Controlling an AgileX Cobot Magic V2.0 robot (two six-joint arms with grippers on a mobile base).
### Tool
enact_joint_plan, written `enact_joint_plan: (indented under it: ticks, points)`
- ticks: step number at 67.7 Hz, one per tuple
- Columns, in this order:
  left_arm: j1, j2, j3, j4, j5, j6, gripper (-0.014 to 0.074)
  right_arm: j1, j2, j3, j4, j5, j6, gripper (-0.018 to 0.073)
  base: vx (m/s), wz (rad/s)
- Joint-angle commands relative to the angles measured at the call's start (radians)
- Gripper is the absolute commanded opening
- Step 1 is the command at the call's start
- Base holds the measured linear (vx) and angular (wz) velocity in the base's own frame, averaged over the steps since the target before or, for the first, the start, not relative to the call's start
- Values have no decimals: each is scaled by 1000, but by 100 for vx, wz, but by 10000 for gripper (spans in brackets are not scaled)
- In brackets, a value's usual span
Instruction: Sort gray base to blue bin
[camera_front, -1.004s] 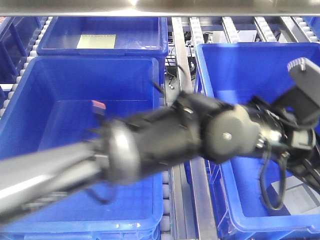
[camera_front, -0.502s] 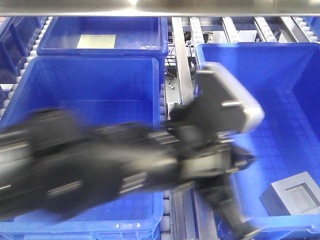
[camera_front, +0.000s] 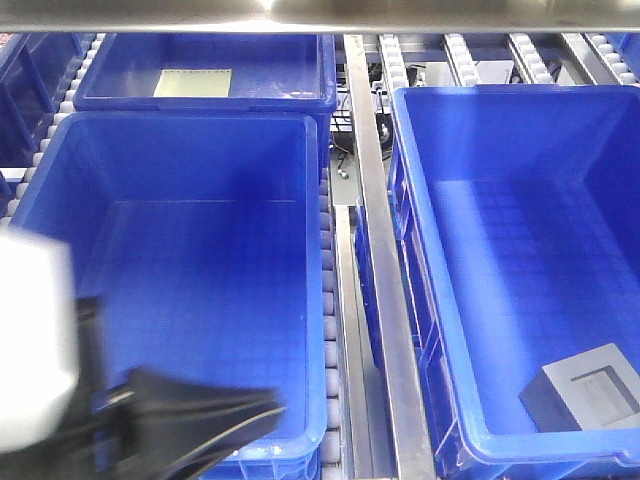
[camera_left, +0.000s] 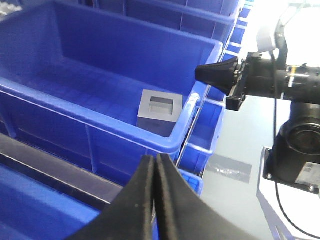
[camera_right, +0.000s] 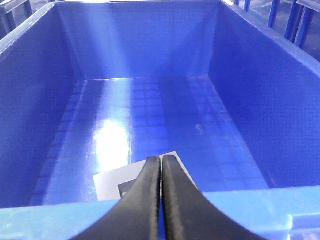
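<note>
Retreating from mid-frame, the left arm is leaving the gray base (camera_front: 585, 388) sitting recess-up at lower right inside the blue bin (camera_front: 420, 300); left gripper (camera_left: 154, 172) and right gripper (camera_right: 161, 172) are showing pressed-together, empty fingers, seemingly after release

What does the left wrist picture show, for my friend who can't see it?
A gray base sits recess-up in the near corner of a blue bin. The left gripper, jaws shut, points toward it from outside the bin, and the black right arm stands at right.
</note>
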Motion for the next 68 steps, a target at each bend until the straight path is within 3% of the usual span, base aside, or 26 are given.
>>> enact_joint_plan:
  ticks: [1, 56, 68]
  points:
    - [-3, -81, 11, -6, -82, -13, -3, -5, -9, 2, -8, -68, -12, -5, 0, 0]
    - [-3, -134, 47, 15, -113, -16, -3, -5, -9, 2, -8, -68, -12, -5, 0, 0]
    - [-3, -134, 48, 190, -129, -225, -3, -5, -9, 2, -8, -68, -12, -5, 0, 0]
